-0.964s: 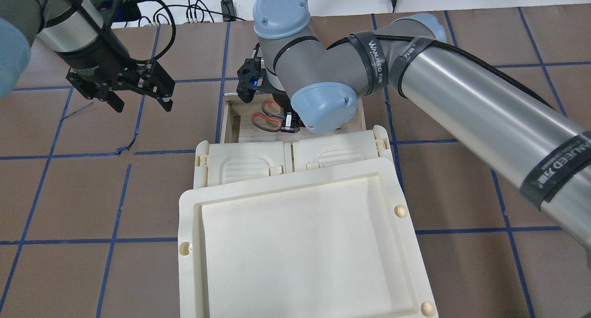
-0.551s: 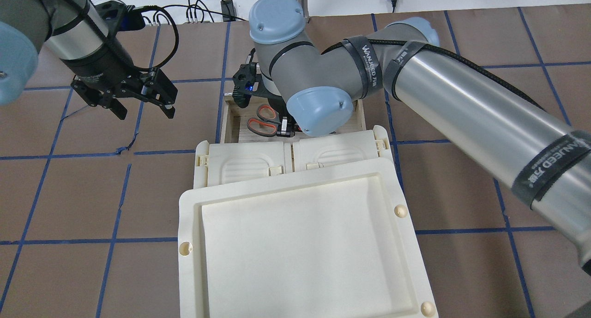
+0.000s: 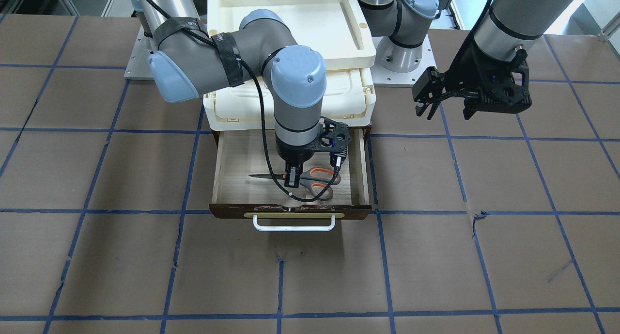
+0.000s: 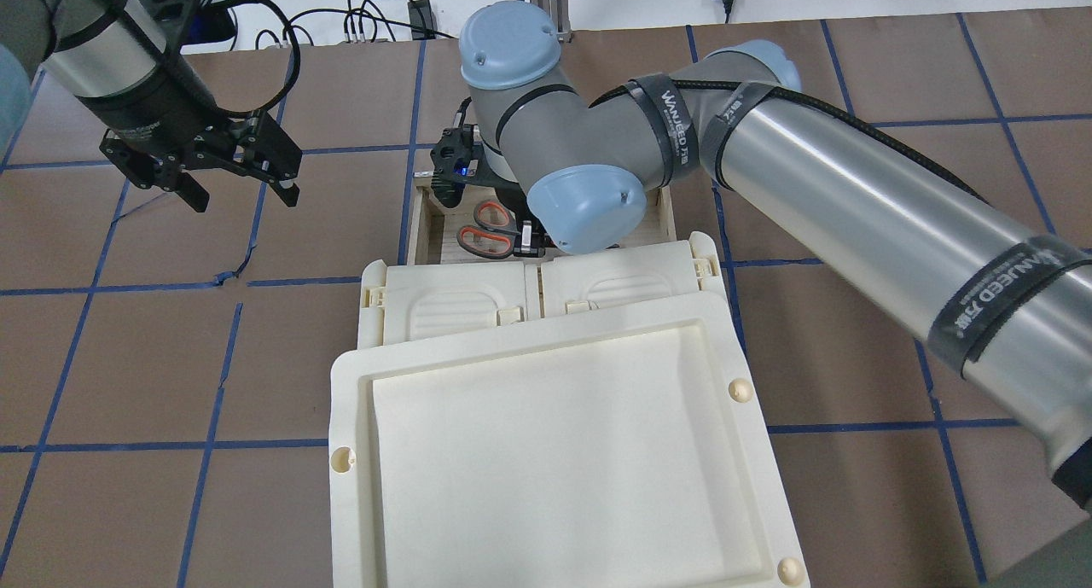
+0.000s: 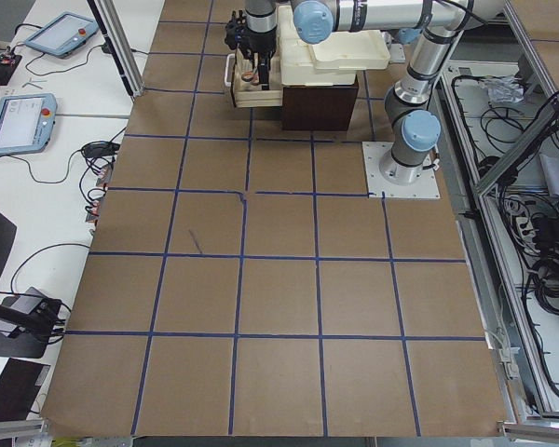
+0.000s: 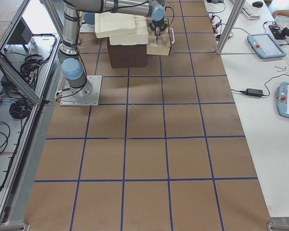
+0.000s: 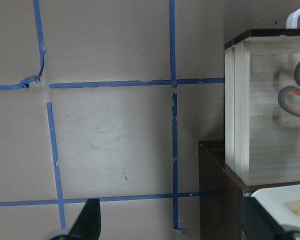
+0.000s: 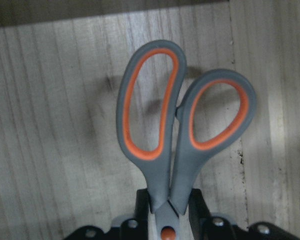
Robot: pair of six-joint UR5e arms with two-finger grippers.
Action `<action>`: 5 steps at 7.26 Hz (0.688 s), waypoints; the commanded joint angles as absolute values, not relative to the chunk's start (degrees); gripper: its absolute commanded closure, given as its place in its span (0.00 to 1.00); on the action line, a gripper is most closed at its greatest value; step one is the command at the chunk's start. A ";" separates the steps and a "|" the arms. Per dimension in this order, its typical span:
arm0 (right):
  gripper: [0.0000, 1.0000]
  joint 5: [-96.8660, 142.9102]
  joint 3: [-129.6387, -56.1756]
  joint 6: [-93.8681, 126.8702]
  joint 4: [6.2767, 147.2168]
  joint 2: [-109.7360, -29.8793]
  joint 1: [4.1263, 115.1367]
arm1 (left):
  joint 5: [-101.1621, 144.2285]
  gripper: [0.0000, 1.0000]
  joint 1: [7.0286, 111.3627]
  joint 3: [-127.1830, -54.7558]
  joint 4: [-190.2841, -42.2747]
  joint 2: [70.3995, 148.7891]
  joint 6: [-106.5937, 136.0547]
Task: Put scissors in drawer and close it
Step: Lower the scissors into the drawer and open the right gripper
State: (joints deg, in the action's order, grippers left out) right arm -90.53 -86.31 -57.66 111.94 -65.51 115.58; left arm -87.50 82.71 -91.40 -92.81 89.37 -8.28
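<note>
The drawer stands pulled open, with pale wood inside and a dark front with a white bar handle. My right gripper reaches down into it and is shut on the scissors near their pivot. The scissors lie flat, low over the drawer floor. The right wrist view shows the grey and orange loops pointing away between the fingers. The overhead view shows the loops in the drawer. My left gripper hangs open and empty over the table, left of the drawer.
A cream latched case sits on the dark cabinet above the drawer, with a cream tray on top. The left wrist view shows the drawer's side and taped brown table.
My right gripper has carried the scissors a little lower and toward the drawer's left side. My left gripper has drifted slightly further left, still open.
</note>
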 commanded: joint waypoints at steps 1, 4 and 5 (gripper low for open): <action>0.80 -90.53 -86.40 -58.27 112.32 -65.04 115.58 | -87.45 0.00 82.53 -92.11 -92.90 89.30 -9.92; 0.01 -88.24 -87.19 -57.48 114.17 -65.04 115.49 | -88.06 0.00 82.27 -92.11 -92.38 89.21 -11.41; 0.00 -89.03 -85.71 -57.39 114.17 -65.47 114.79 | -88.07 0.00 81.22 -91.41 -92.20 89.38 -12.21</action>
State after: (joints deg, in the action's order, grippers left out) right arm -88.66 -86.77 -57.54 114.04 -65.12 115.34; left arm -87.97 82.06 -91.88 -92.50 89.25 -11.15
